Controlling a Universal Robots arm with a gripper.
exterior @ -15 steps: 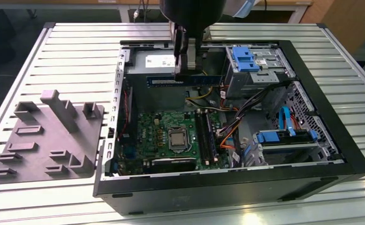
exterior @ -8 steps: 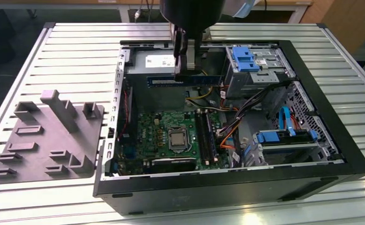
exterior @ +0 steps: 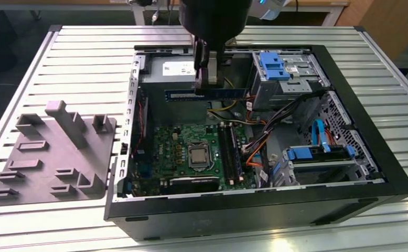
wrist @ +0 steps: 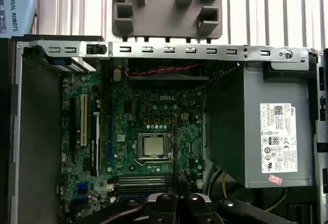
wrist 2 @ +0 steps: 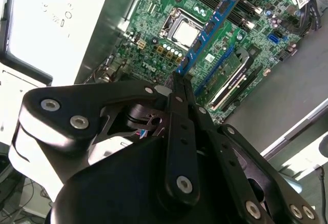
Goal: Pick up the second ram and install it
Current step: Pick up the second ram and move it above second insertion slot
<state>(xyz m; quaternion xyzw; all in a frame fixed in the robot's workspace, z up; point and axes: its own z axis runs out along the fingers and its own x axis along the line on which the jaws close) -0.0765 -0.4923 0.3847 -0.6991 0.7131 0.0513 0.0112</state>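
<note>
The black two-finger gripper (exterior: 207, 89) is pressed onto the second ram (exterior: 183, 95), a long, thin, flat blue memory stick with dark chips, pinching it at mid-length. In the exterior view the stick hangs level at upper centre, above the open black computer case (exterior: 260, 210) and clear of the green motherboard (exterior: 176, 152). A grey plastic tray (exterior: 50, 157) with upright blocks lies at the exterior view's left.
</note>
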